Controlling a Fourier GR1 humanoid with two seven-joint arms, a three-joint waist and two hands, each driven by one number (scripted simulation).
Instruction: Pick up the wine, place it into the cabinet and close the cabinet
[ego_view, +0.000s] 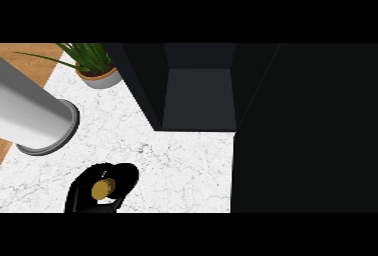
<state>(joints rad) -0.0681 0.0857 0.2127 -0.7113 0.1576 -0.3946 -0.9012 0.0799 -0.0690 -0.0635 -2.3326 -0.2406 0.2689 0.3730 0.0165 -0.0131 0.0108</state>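
Observation:
The wine bottle (104, 189) shows from above as a dark body with a gold cap, low on the left of the white marble counter (177, 160). My left hand (87, 199) comes in from the lower edge and curls round the bottle, hiding most of its body. The dark cabinet (199, 95) stands open at the back middle, its inside bare. Its open door (303, 130) fills the right side as a big black panel. A grey cylinder with a dark rim at its base stands at the left edge.
A potted plant (96, 67) stands at the counter's back left, close to the cabinet's left wall. The counter's left edge meets a wooden floor (29, 62). Bare marble lies between the bottle and the cabinet's opening.

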